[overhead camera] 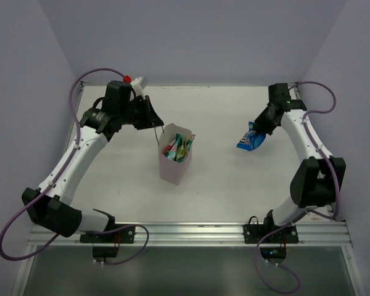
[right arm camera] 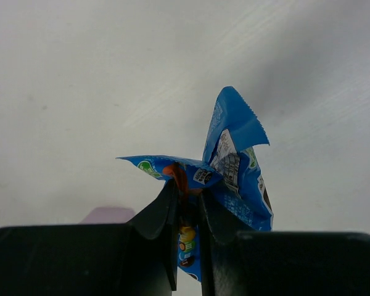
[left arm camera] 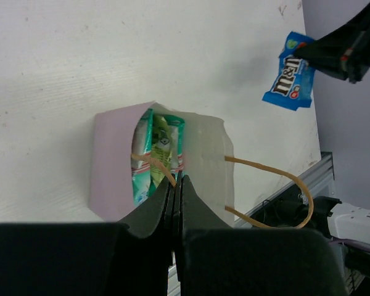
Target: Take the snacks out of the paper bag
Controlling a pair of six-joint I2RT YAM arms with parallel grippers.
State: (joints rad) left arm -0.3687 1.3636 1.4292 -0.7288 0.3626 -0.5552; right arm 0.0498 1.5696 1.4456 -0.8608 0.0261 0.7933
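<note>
The right hand pinches a blue packet; lower it to the tabletop beneath before releasing, while the left hand, clamped on the handle, steadies the bag.

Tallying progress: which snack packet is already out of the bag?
The blue packet, pinched in the right gripper clear of the paper bag; the teal and green packets sit inside it.

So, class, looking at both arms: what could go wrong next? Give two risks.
The right fingers pinch the blue packet only by a crumpled corner, so it might slip and drop. The left fingers hold only the thin cord of the bag; a pull could tip it, spilling the packets inside.
</note>
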